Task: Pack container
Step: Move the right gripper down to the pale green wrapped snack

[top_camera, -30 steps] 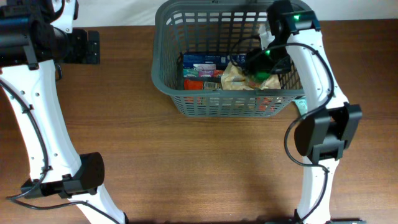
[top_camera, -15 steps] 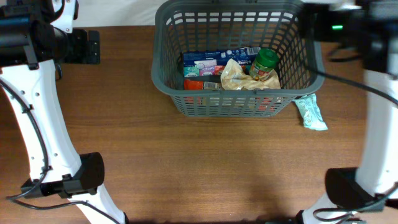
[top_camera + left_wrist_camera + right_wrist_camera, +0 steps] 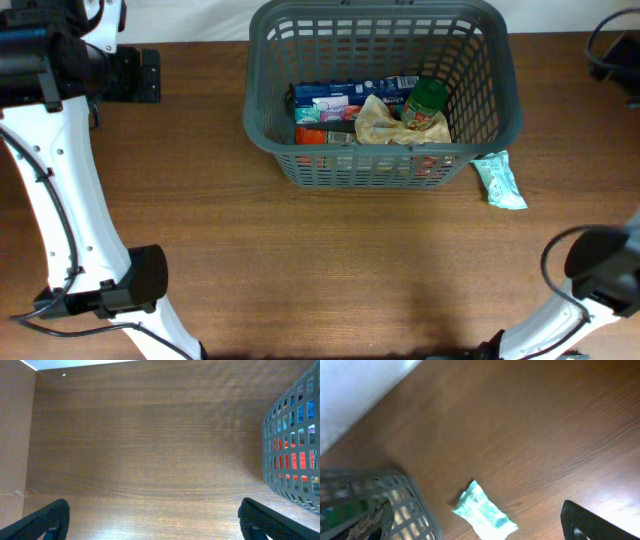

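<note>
Brown wood-grain worktop [image 3: 350, 270], matte finish, white backdrop along the far edge. Container [image 3: 262, 130]: dark grey plastic basket, rectangular, slotted lattice walls, rounded rim, standing far-centre on the worktop. Inside it: blue carton [image 3: 335, 97], crumpled tan bag [image 3: 378, 120], green-lidded jar [image 3: 425, 100]. Teal packet [image 3: 498, 180] lies flat just outside its near right corner. Left gripper [image 3: 155, 520] spread wide; right gripper [image 3: 480, 522] likewise spread.
</note>
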Available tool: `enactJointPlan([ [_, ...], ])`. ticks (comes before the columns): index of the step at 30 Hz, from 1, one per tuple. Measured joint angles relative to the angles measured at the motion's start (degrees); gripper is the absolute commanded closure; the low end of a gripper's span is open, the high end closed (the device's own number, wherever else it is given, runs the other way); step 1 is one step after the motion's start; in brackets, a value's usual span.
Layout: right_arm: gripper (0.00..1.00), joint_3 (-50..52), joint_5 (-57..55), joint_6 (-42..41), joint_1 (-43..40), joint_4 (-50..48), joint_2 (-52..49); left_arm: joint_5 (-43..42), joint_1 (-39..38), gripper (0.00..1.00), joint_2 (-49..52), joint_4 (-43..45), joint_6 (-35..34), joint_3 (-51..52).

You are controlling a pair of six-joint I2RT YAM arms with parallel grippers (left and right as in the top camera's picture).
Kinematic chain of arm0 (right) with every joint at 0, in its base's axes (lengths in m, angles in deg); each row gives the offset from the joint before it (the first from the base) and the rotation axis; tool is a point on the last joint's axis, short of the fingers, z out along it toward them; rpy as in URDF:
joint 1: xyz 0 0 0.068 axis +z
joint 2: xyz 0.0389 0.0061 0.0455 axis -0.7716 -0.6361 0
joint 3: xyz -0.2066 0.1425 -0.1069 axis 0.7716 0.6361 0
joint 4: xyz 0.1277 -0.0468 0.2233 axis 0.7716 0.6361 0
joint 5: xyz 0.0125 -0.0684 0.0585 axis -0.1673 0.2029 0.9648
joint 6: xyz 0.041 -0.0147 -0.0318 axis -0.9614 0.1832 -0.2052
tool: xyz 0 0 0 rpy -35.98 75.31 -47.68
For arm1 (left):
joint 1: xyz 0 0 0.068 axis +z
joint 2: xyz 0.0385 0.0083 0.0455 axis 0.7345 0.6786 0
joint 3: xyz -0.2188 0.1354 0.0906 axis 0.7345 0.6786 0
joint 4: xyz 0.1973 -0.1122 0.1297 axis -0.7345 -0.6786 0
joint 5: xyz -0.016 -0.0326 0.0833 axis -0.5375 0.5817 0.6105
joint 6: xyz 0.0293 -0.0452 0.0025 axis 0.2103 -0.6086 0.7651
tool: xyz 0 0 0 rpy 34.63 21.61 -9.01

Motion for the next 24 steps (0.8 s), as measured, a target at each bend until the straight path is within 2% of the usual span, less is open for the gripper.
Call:
enactJointPlan([
  [7,0.01,19.30,4.57,3.21,1.42,-13.27,-2.10,0.00,0.00,0.01,0.00,0.00,0.00,0.00],
  [10,0.01,28.20,7.61,8.46,1.42,-17.68,-2.47,0.02,0.00,0.01,0.00,0.02,0.00,0.00],
  [14,0.01,37.88,9.20,15.30,1.40,-18.78,-2.49,0.00,0.00,0.01,0.00,0.00,0.00,0.00],
  [19,0.00,44.19,10.01,21.92,1.40,-18.56,-2.49,0.02,0.00,0.01,0.00,0.00,0.00,0.00],
  [21,0.06,45.33,10.01,24.00,1.42,-18.45,-2.49,0.00,0.00,0.01,0.00,0.00,0.00,0.00],
  [24,0.06,46.21,9.97,26.32,1.42,-17.86,-2.49,0.02,0.00,0.01,0.00,0.00,0.00,0.00],
])
